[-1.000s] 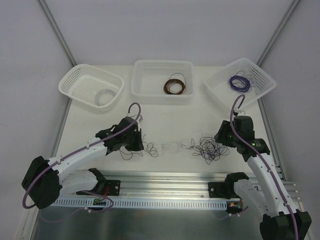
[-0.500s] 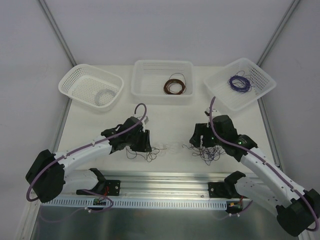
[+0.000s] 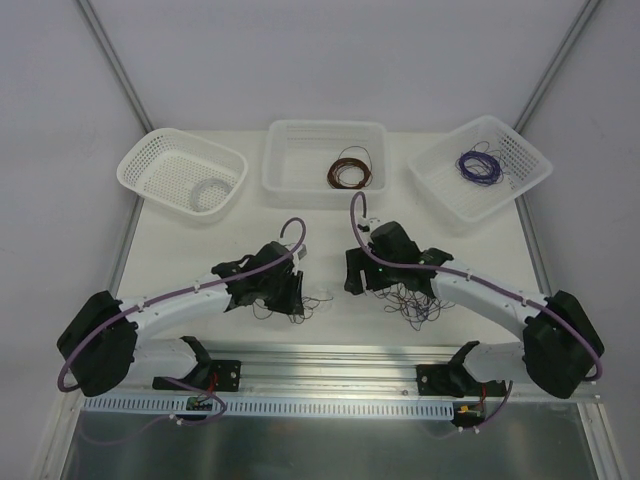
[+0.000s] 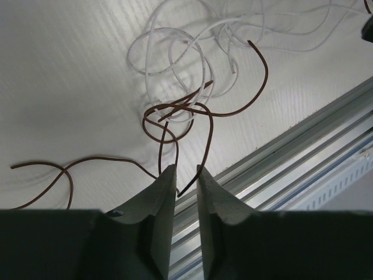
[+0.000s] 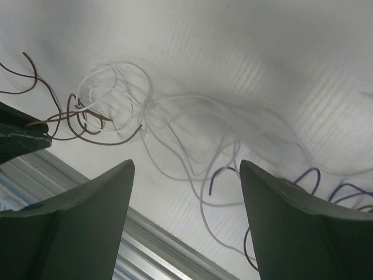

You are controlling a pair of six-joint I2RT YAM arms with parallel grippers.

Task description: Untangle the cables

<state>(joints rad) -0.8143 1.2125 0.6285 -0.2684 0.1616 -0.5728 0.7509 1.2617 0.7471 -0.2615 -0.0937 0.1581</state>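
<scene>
Cables [image 3: 405, 298] are lying loose on the table [image 3: 330, 225], between the 2 grippers and just short of the front rail [image 3: 330, 358]. Left gripper [image 4: 185, 170] is hanging low over brown strands [image 4: 175, 114]. Its fingers are sitting nearly together with 2 brown ends in the slim gap; cannot tell whether they are pinching. Right gripper [image 5: 186, 169] is hovering, fingers spread wide, over white strands [image 5: 175, 131], with purple strands [image 5: 309, 170] trailing off beside. 3 baskets [image 3: 325, 126] are standing along the far edge.
</scene>
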